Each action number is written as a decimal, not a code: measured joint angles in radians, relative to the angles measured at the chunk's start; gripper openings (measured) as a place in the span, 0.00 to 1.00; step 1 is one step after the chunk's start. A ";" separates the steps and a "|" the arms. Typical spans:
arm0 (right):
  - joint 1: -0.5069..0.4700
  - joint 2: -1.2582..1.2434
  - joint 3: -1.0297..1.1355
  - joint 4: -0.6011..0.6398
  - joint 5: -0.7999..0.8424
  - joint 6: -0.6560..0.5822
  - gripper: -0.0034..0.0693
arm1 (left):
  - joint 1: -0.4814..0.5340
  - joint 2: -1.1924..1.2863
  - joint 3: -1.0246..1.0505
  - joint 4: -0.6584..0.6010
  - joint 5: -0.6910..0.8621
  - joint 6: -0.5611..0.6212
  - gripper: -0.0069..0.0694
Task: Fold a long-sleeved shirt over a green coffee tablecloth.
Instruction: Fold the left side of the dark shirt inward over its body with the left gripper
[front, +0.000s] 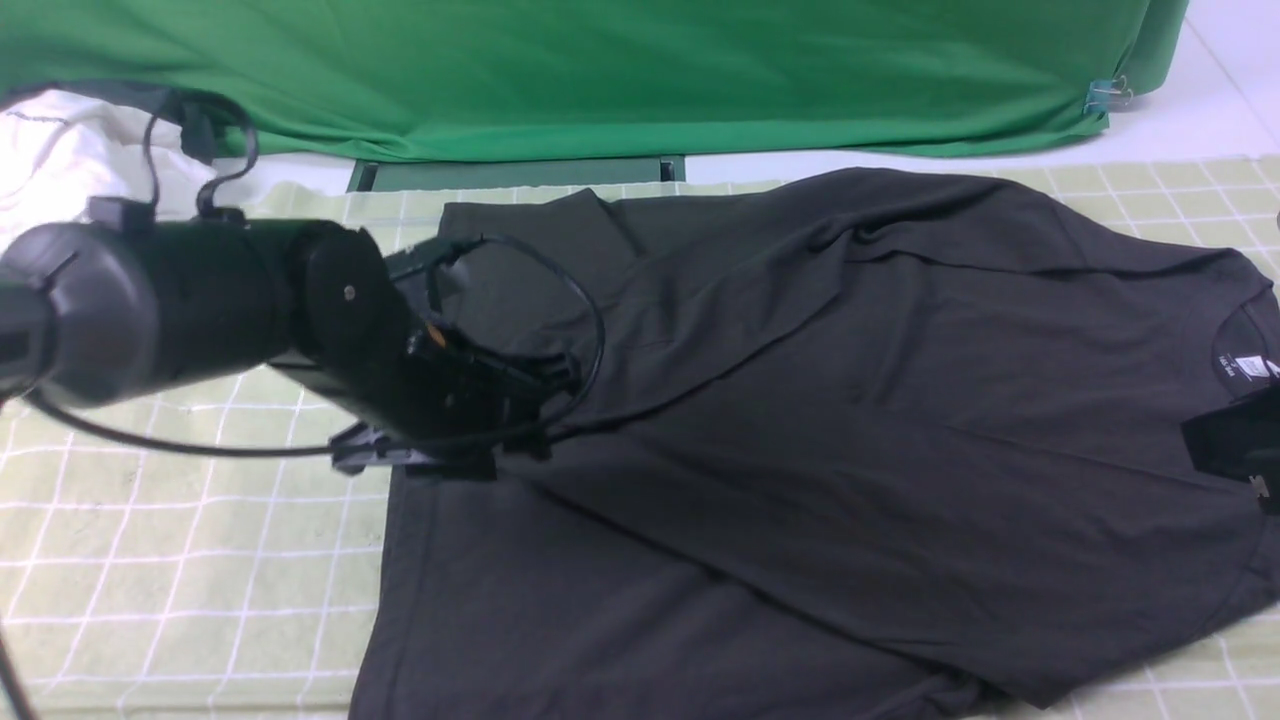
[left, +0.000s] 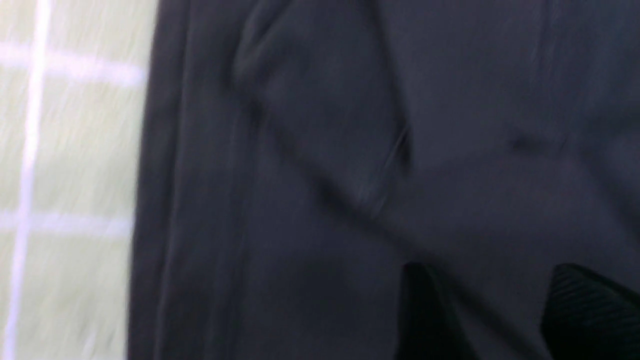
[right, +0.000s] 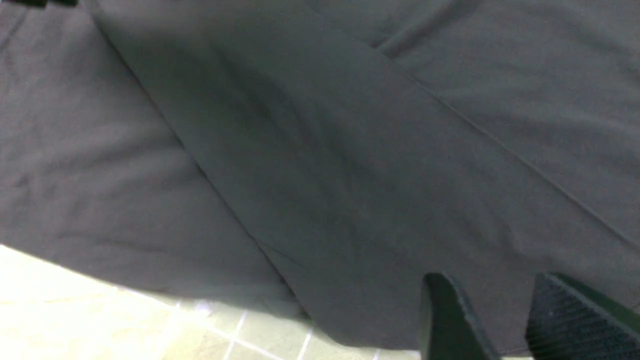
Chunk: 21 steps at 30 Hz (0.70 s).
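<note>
Front view: the long-sleeved shirt (front: 850, 420) lies on the green coffee tablecloth (front: 180, 520) and fills the middle and the right of the scene. Its collar (front: 1245, 350) is at the right side. A loose upper layer of it crosses the body in a slant. The left gripper (front: 545, 410) is over the left edge of the shirt. The right gripper (front: 1240, 445) shows only in part at the right border, just beside the collar.

In the left wrist view, which is blurred, the fingers (left: 425, 315) stand well apart and shirt cloth is seen in the gap. In the right wrist view the fingers (right: 450, 320) are also apart, with the shirt's edge between them and the tablecloth near it. I cannot tell if they touch the cloth.

Far behind hangs a deep green fabric (front: 600, 70), and at the far left lies a white garment (front: 50, 150).
</note>
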 joint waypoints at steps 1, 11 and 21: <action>0.000 0.000 0.000 0.000 0.000 0.000 0.38 | 0.001 0.010 -0.015 0.000 -0.015 0.000 0.58; 0.000 0.000 0.000 0.000 0.004 0.001 0.38 | 0.018 0.126 -0.075 -0.004 -0.073 -0.001 0.67; 0.000 0.000 0.000 0.000 0.003 0.003 0.38 | 0.078 0.147 -0.077 -0.071 -0.101 -0.005 0.64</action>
